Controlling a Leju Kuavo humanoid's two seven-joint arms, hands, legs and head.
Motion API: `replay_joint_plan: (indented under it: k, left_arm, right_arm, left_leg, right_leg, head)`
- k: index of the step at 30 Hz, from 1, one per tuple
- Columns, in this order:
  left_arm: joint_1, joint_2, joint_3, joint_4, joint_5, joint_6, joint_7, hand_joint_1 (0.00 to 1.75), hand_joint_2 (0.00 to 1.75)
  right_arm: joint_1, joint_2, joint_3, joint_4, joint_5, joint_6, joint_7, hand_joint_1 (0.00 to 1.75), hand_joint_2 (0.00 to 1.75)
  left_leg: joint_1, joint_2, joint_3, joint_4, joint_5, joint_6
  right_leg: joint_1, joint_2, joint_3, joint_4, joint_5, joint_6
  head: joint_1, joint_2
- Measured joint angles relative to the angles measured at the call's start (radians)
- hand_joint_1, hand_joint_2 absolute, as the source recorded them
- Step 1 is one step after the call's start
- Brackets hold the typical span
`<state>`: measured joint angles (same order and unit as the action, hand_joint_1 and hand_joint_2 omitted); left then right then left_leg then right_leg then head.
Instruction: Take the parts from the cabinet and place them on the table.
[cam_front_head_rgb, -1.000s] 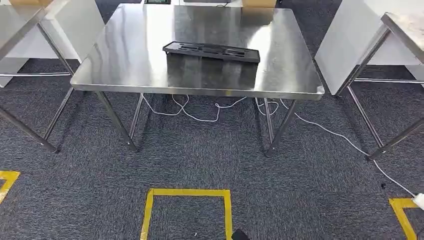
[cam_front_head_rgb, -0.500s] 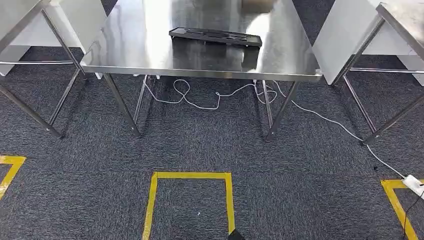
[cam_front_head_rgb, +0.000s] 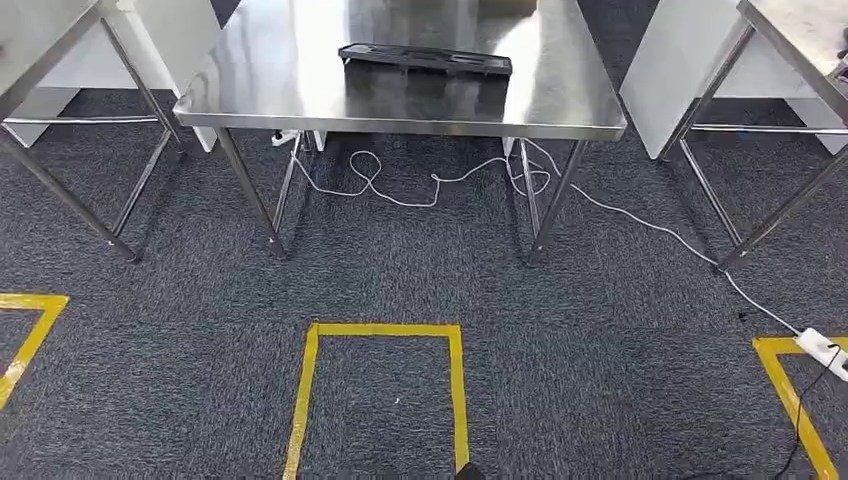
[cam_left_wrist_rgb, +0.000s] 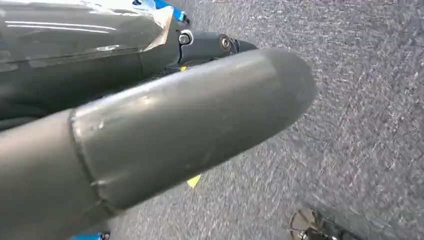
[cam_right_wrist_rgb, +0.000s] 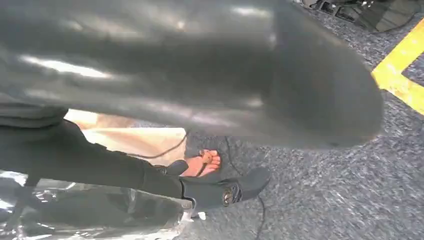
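Floor: dark grey carpet (cam_front_head_rgb: 400, 270) spreads across my head view, with a yellow tape square (cam_front_head_rgb: 383, 392) marked on it at 6 o'clock and further yellow tape corners at 8 and 4 o'clock.
Table: a steel table (cam_front_head_rgb: 280, 85) stands at 12 o'clock on thin metal legs, its top shiny and bright with reflections.
Part: a flat black tray-like part (cam_front_head_rgb: 425, 58) lies on the table top, near the middle, long side running across my view.
Side tables: another steel table (cam_front_head_rgb: 40, 40) stands at 10 o'clock and one more (cam_front_head_rgb: 795, 40) at 2 o'clock, each well apart from the middle table.
Cable: a white cable (cam_front_head_rgb: 440, 180) loops on the carpet under the middle table and trails toward 4 o'clock, ending at a white power strip (cam_front_head_rgb: 826, 351) beside the yellow tape there.
My left hand: its thick grey thumb (cam_left_wrist_rgb: 165, 130) crosses the left wrist view above the carpet; I cannot tell whether the fingers are spread or curled, and I see nothing held.
My right hand: a blurred grey thumb (cam_right_wrist_rgb: 200, 70) crosses the right wrist view above carpet and a yellow tape strip (cam_right_wrist_rgb: 400, 70); I cannot tell how its fingers lie either.
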<state>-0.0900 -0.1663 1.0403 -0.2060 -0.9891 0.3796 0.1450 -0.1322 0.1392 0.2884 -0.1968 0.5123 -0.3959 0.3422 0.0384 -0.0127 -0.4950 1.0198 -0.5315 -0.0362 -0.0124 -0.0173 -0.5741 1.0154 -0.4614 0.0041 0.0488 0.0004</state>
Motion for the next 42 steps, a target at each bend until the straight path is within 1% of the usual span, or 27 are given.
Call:
replay_joint_plan:
  k: [2, 4, 6, 8, 9, 11, 13, 15, 16, 18, 19, 20, 22, 23, 24, 25, 26, 27, 29, 30, 32, 34, 36, 37, 39, 40, 42]
  left_arm:
    - [0.001, 0.003, -0.005, 0.000, -0.009, -0.003, 0.002, 0.00, 0.00]
    - [0.001, 0.005, -0.010, 0.000, -0.024, -0.007, 0.009, 0.00, 0.00]
    - [0.000, 0.007, -0.017, 0.000, -0.041, -0.015, 0.014, 0.00, 0.00]
    - [0.000, 0.012, -0.032, 0.000, -0.072, -0.023, 0.017, 0.00, 0.00]
    - [0.001, 0.014, -0.042, 0.000, -0.091, -0.024, 0.018, 0.00, 0.00]
    - [0.001, 0.016, -0.059, 0.000, -0.113, -0.025, 0.018, 0.00, 0.00]
    - [0.001, 0.018, -0.073, 0.000, -0.125, -0.028, 0.018, 0.00, 0.00]
    - [0.001, 0.019, -0.086, 0.000, -0.132, -0.034, 0.021, 0.00, 0.00]
    - [0.002, 0.020, -0.091, 0.000, -0.136, -0.035, 0.023, 0.00, 0.00]
    - [0.002, 0.020, -0.099, 0.000, -0.142, -0.036, 0.029, 0.00, 0.00]
    - [0.003, 0.021, -0.103, 0.000, -0.143, -0.036, 0.030, 0.00, 0.00]
    - [0.004, 0.026, -0.107, 0.000, -0.143, -0.036, 0.031, 0.00, 0.00]
    - [0.005, 0.027, -0.110, 0.000, -0.143, -0.035, 0.029, 0.00, 0.00]
    - [0.005, 0.027, -0.110, 0.000, -0.145, -0.033, 0.024, 0.00, 0.00]
    - [0.005, 0.027, -0.111, 0.000, -0.151, -0.025, 0.020, 0.00, 0.00]
    - [0.005, 0.028, -0.112, 0.000, -0.158, -0.015, 0.019, 0.00, 0.00]
    - [0.007, 0.029, -0.116, 0.000, -0.169, -0.007, 0.020, 0.00, 0.00]
    - [0.007, 0.031, -0.122, 0.000, -0.179, 0.000, 0.022, 0.00, 0.00]
    - [0.007, 0.036, -0.135, 0.000, -0.193, 0.003, 0.026, 0.00, 0.00]
    - [0.004, 0.038, -0.140, 0.000, -0.197, 0.003, 0.027, 0.00, 0.00]
    - [0.005, 0.040, -0.146, 0.000, -0.204, 0.003, 0.030, 0.00, 0.00]
    - [0.005, 0.041, -0.155, 0.000, -0.206, 0.003, 0.032, 0.00, 0.00]
    - [0.005, 0.039, -0.159, 0.000, -0.212, 0.001, 0.033, 0.00, 0.00]
    - [0.005, 0.040, -0.162, 0.000, -0.215, 0.001, 0.033, 0.00, 0.00]
    - [0.006, 0.038, -0.167, 0.000, -0.225, 0.002, 0.040, 0.00, 0.00]
    - [0.007, 0.033, -0.171, 0.000, -0.236, 0.005, 0.045, 0.00, 0.00]
    - [0.008, 0.019, -0.183, 0.000, -0.245, 0.019, 0.055, 0.00, 0.00]
  right_arm:
    - [0.003, 0.000, -0.003, 0.000, -0.006, -0.006, 0.000, 0.00, 0.00]
    - [0.015, -0.001, -0.008, 0.003, -0.020, -0.015, 0.000, 0.00, 0.00]
    - [0.027, -0.002, -0.018, 0.003, -0.034, -0.026, -0.012, 0.00, 0.00]
    - [0.034, -0.001, -0.029, 0.003, -0.045, -0.036, -0.024, 0.00, 0.00]
    - [0.037, -0.002, -0.035, 0.003, -0.050, -0.041, -0.030, 0.00, 0.00]
    - [0.045, -0.004, -0.046, 0.003, -0.059, -0.046, -0.037, 0.00, 0.00]
    - [0.049, -0.007, -0.058, 0.004, -0.068, -0.054, -0.040, 0.00, 0.00]
    - [0.048, -0.009, -0.067, 0.004, -0.071, -0.058, -0.045, 0.00, 0.00]
    - [0.049, -0.009, -0.070, 0.005, -0.071, -0.060, -0.047, 0.00, 0.00]
    - [0.055, -0.009, -0.078, 0.006, -0.069, -0.061, -0.047, 0.00, 0.00]
    - [0.059, -0.009, -0.079, 0.008, -0.067, -0.061, -0.047, 0.00, 0.00]
    - [0.059, -0.009, -0.080, 0.010, -0.066, -0.061, -0.047, 0.00, 0.00]
    - [0.059, -0.010, -0.081, 0.010, -0.065, -0.061, -0.051, 0.00, 0.00]
    - [0.059, -0.010, -0.082, 0.010, -0.066, -0.062, -0.053, 0.00, 0.00]
    - [0.060, -0.010, -0.083, 0.010, -0.075, -0.065, -0.055, 0.00, 0.00]
    - [0.061, -0.011, -0.089, 0.010, -0.089, -0.070, -0.058, 0.00, 0.00]
    - [0.064, -0.013, -0.098, 0.010, -0.099, -0.074, -0.061, 0.00, 0.00]
    - [0.067, -0.014, -0.106, 0.010, -0.103, -0.076, -0.066, 0.00, 0.00]
    - [0.069, -0.016, -0.113, 0.010, -0.106, -0.077, -0.071, 0.00, 0.00]
    - [0.068, -0.016, -0.116, 0.010, -0.106, -0.077, -0.071, 0.00, 0.00]
    - [0.066, -0.016, -0.124, 0.010, -0.106, -0.078, -0.072, 0.00, 0.00]
    - [0.066, -0.015, -0.127, 0.010, -0.106, -0.078, -0.072, 0.00, 0.00]
    - [0.068, -0.016, -0.131, 0.010, -0.107, -0.077, -0.071, 0.00, 0.00]
    - [0.067, -0.016, -0.132, 0.010, -0.107, -0.077, -0.071, 0.00, 0.00]
    - [0.068, -0.019, -0.133, 0.010, -0.108, -0.076, -0.070, 0.00, 0.00]
    - [0.069, -0.019, -0.135, 0.010, -0.111, -0.077, -0.068, 0.00, 0.00]
    - [0.070, -0.021, -0.139, 0.011, -0.114, -0.078, -0.067, 0.00, 0.00]
  left_leg:
    - [-0.006, 0.004, -0.018, 0.007, 0.005, 0.017]
    - [-0.007, 0.010, -0.037, -0.008, 0.031, 0.053]
    - [-0.012, 0.015, -0.059, -0.009, 0.053, 0.081]
    - [-0.016, 0.017, -0.091, -0.008, 0.078, 0.083]
    - [-0.017, 0.018, -0.110, -0.008, 0.091, 0.083]
    - [-0.019, 0.020, -0.140, -0.007, 0.114, 0.080]
    - [-0.018, 0.020, -0.169, -0.006, 0.138, 0.071]
    - [-0.023, 0.021, -0.185, -0.003, 0.158, 0.058]
    - [-0.023, 0.023, -0.184, -0.008, 0.170, 0.053]
    - [-0.019, 0.022, -0.181, -0.023, 0.195, 0.041]
    - [-0.020, 0.020, -0.184, -0.026, 0.202, 0.035]
    - [-0.013, 0.015, -0.194, -0.014, 0.168, 0.032]
    - [-0.011, 0.014, -0.225, 0.103, 0.036, 0.027]
    - [-0.011, 0.012, -0.244, 0.189, -0.011, 0.022]
    - [-0.011, 0.012, -0.258, 0.261, -0.033, 0.017]
    - [-0.010, 0.012, -0.257, 0.298, -0.026, 0.015]
    - [-0.009, 0.012, -0.234, 0.287, -0.006, 0.014]
    - [-0.008, 0.013, -0.186, 0.232, 0.022, 0.014]
    - [-0.007, 0.013, -0.055, 0.048, 0.057, 0.021]
    - [-0.012, 0.011, -0.017, -0.008, 0.035, 0.027]
    - [-0.017, 0.011, -0.025, -0.018, 0.035, 0.031]
    - [-0.018, 0.011, -0.031, -0.026, 0.046, 0.049]
    - [-0.010, 0.018, -0.034, -0.043, 0.065, 0.071]
    - [-0.010, 0.019, -0.041, -0.043, 0.069, 0.077]
    - [-0.011, 0.021, -0.056, -0.043, 0.079, 0.077]
    - [-0.010, 0.022, -0.063, -0.042, 0.084, 0.073]
    - [-0.006, 0.021, -0.071, -0.040, 0.091, 0.066]
  right_leg:
    - [0.003, 0.000, -0.005, -0.002, 0.016, 0.022]
    - [0.008, 0.002, -0.020, 0.000, 0.023, 0.046]
    - [-0.002, 0.008, -0.057, 0.071, -0.063, 0.028]
    - [-0.004, 0.011, -0.102, 0.225, -0.158, 0.022]
    - [-0.004, 0.012, -0.112, 0.287, -0.177, 0.029]
    - [-0.004, 0.012, -0.076, 0.290, -0.145, 0.052]
    - [-0.004, 0.012, 0.039, 0.141, -0.083, 0.068]
    - [0.007, 0.014, 0.167, -0.054, -0.109, 0.051]
    - [0.012, 0.019, 0.164, -0.062, -0.112, 0.038]
    - [0.020, 0.020, 0.144, -0.056, -0.100, 0.029]
    - [0.013, 0.019, 0.138, -0.061, -0.089, 0.017]
    - [-0.008, 0.013, 0.133, -0.063, -0.077, 0.001]
    - [-0.001, 0.012, 0.117, -0.063, -0.060, -0.026]
    - [0.003, 0.012, 0.109, -0.063, -0.050, -0.031]
    - [0.006, 0.009, 0.099, -0.062, -0.042, -0.032]
    - [0.007, 0.009, 0.090, -0.060, -0.036, -0.030]
    - [0.006, 0.009, 0.082, -0.057, -0.031, -0.029]
    - [0.006, 0.009, 0.076, -0.053, -0.029, -0.026]
    - [0.005, 0.010, 0.065, -0.039, -0.027, -0.022]
    - [0.012, 0.010, 0.050, -0.031, -0.027, -0.021]
    - [0.013, 0.008, 0.051, -0.029, -0.020, -0.008]
    - [0.015, 0.009, 0.042, -0.032, -0.009, 0.008]
    - [0.012, 0.012, 0.014, 0.017, -0.050, 0.009]
    - [0.009, 0.014, -0.016, 0.084, -0.089, 0.003]
    - [-0.001, 0.014, -0.088, 0.254, -0.157, 0.004]
    - [-0.006, 0.014, -0.096, 0.285, -0.162, 0.014]
    - [-0.017, 0.014, -0.042, 0.205, -0.126, 0.039]
  head:
    - [0.003, 0.000]
    - [0.004, 0.000]
    - [0.008, 0.000]
    - [0.008, 0.000]
    - [0.008, 0.000]
    - [0.008, 0.000]
    - [0.008, 0.000]
    - [0.009, 0.000]
    - [0.004, 0.000]
    - [0.004, 0.000]
    - [0.005, 0.000]
    - [0.004, 0.000]
    - [0.001, 0.000]
    - [0.001, 0.000]
    - [0.002, 0.000]
    - [0.001, 0.000]
    - [0.001, 0.000]
    - [0.001, 0.000]
    - [0.000, 0.000]
    - [0.000, 0.000]
    - [0.002, 0.000]
    - [0.001, 0.000]
    - [0.003, 0.000]
    - [0.003, 0.000]
    - [0.003, 0.000]
    - [0.004, 0.000]
    - [0.004, 0.000]
